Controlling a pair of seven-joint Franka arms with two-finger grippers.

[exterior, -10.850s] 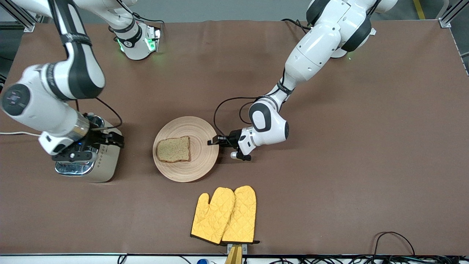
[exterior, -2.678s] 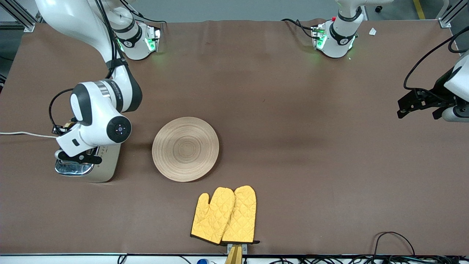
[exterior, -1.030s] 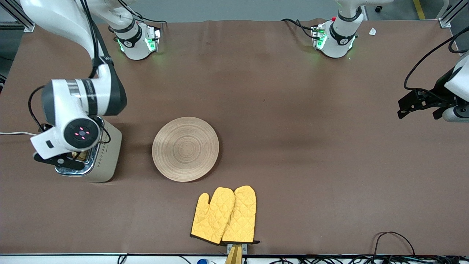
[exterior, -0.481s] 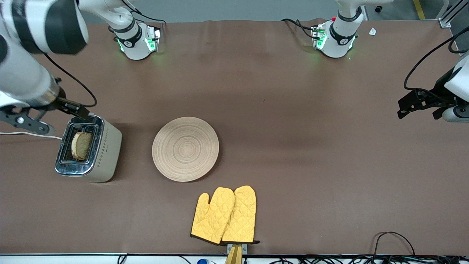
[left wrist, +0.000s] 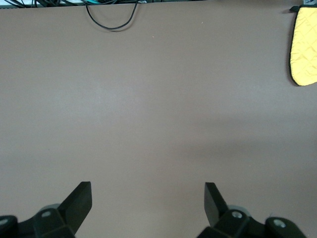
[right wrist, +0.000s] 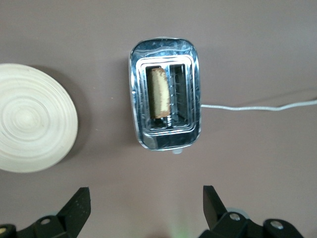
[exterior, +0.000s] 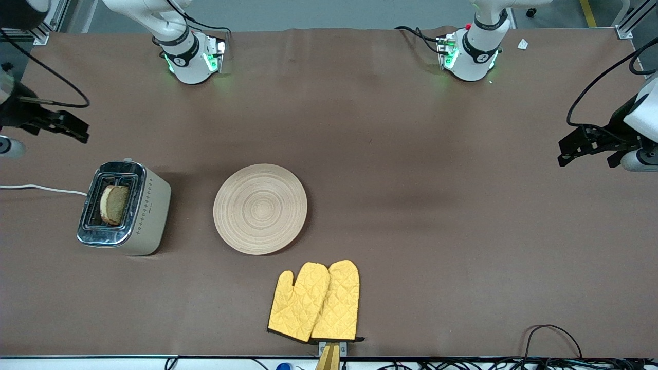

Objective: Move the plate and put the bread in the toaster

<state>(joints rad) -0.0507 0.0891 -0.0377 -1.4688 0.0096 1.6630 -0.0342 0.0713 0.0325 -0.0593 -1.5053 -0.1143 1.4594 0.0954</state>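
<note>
No writing legible; bread (exterior: 114, 204) stands in toaster (exterior: 125, 208).

1. Right gripper (exterior: 51, 123) hangs up in the air over the right arm's end of the table, fingers (right wrist: 79, 206) spread wide, nothing between them.
2. Left gripper (exterior: 586, 146) sits parked over the left arm's end, just waiting, fingers (left wrist: 81, 198) wide apart too, nothing held.
</note>
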